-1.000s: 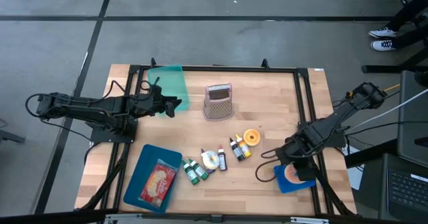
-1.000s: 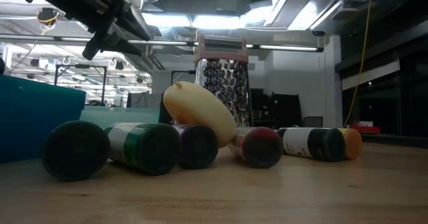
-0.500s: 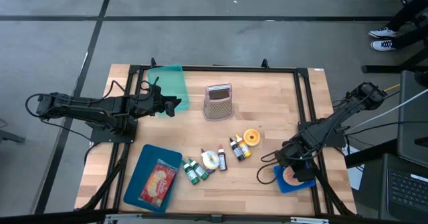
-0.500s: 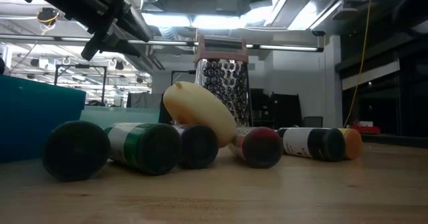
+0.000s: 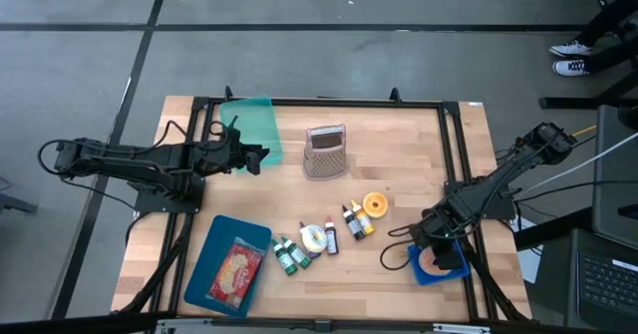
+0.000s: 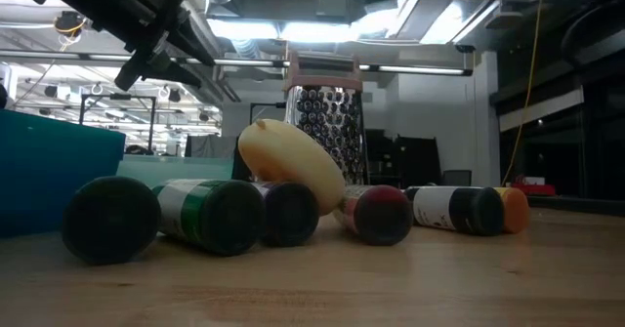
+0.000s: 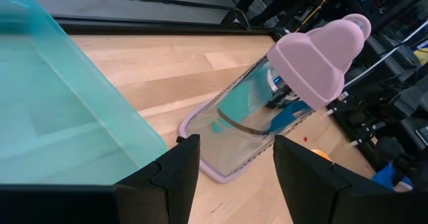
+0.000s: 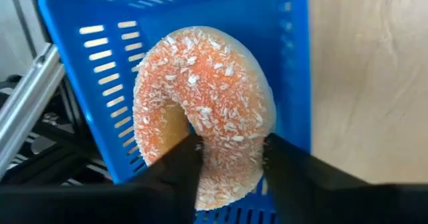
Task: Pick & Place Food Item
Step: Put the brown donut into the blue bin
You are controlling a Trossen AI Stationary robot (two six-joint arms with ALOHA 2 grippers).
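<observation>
Fingers (image 8: 180,167) of the right gripper (image 8: 224,167) straddle the near side of an orange, coconut-flecked doughnut (image 8: 204,110), one tip poking through its hole and the other outside the ring. They look slack against it rather than pinched. Just beyond and under the fingertips lies the slotted floor of a blue basket (image 8: 127,37), and the doughnut sits inside it, tipped against the floor rather than flat. In the high view the basket (image 5: 451,274) is directly beneath the right gripper (image 5: 431,251).

Judged from this, the pick is only starting, with the fingers still opening; what is left is to grasp the doughnut and carry it.

Being a ring, the doughnut has no real long axis; its hole faces roughly toward the wrist camera, and its broad face leans away from the fingers.

Off at the far side, the left gripper (image 7: 231,177) waits with fingers spread and empty, a pink-handled grater (image 7: 281,97) ahead of them and a teal bin (image 7: 60,124) beside.
</observation>
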